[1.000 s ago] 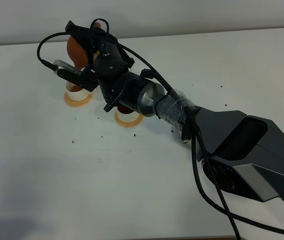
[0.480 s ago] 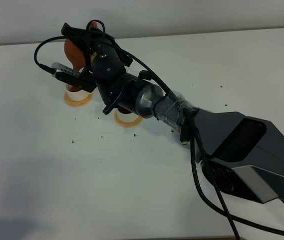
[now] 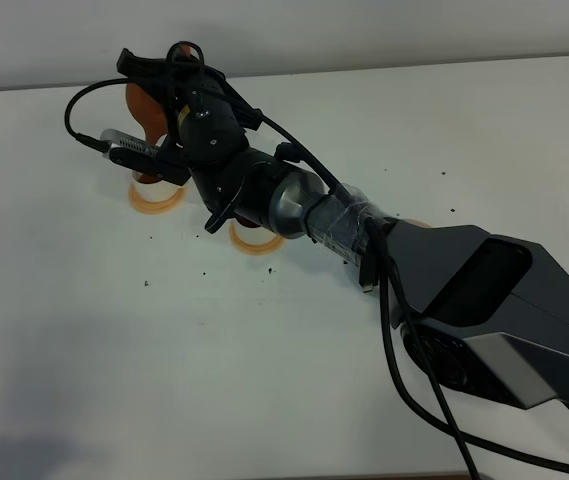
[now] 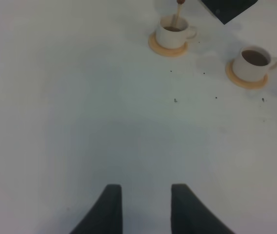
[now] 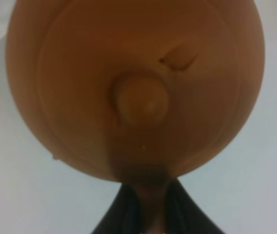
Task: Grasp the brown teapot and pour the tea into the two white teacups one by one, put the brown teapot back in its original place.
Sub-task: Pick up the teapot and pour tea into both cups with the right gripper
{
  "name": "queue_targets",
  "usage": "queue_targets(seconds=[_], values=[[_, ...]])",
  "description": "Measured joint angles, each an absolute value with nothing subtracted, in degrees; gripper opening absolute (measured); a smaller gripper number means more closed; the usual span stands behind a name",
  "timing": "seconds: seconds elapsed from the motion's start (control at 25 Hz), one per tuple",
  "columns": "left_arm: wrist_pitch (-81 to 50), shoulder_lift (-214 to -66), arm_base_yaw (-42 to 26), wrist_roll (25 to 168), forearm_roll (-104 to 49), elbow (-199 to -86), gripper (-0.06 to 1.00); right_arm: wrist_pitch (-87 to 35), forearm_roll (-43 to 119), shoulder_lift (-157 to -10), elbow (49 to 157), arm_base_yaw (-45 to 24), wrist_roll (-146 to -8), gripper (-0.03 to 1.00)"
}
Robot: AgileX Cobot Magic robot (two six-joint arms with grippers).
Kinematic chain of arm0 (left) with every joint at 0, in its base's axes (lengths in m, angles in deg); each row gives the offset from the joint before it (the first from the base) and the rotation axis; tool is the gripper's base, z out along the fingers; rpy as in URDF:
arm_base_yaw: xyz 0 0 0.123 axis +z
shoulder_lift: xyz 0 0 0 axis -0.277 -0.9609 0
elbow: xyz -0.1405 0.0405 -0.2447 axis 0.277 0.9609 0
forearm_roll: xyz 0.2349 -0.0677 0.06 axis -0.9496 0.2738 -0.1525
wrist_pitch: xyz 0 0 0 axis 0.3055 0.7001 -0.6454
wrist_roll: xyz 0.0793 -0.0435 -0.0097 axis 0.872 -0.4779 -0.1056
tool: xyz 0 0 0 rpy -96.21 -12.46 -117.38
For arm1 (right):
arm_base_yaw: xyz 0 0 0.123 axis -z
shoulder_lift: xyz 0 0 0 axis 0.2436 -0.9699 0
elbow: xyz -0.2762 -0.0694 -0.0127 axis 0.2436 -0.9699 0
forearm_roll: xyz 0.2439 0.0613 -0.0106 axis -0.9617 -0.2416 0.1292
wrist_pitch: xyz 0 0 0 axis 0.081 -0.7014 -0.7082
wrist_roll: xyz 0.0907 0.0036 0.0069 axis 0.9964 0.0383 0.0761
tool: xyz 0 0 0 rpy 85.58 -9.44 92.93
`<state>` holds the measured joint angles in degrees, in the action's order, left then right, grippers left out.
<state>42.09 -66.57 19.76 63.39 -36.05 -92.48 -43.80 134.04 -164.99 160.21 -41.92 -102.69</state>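
Note:
My right gripper (image 3: 178, 82) reaches across to the far left and is shut on the loop handle of the brown teapot (image 3: 144, 102), which it holds tilted in the air. In the right wrist view the teapot (image 5: 138, 83) fills the frame, lid knob facing the camera. In the left wrist view a thin stream of tea falls into the farther white teacup (image 4: 173, 34). The nearer white teacup (image 4: 253, 63) holds dark tea. My left gripper (image 4: 145, 207) is open and empty, well above bare table. A tan sliver of the saucer (image 3: 416, 223) shows behind my right arm.
Each cup stands on a small orange coaster (image 3: 156, 199) (image 3: 256, 241). My right arm (image 3: 344, 215) and its cables lie over the cups in the exterior high view. Small dark specks (image 3: 204, 274) dot the white table (image 3: 114, 350).
My right gripper has stayed almost in place with the teapot. The tan sliver beside my right arm has come into view.

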Motion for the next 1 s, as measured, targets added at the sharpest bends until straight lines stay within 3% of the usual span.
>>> queue_targets(seconds=[1.0], values=[[42.1, -66.6, 19.8, 63.4, -36.1, -92.5, 0.25, -43.9, 136.2, -165.0, 160.2, -42.1, -103.4, 0.09]])
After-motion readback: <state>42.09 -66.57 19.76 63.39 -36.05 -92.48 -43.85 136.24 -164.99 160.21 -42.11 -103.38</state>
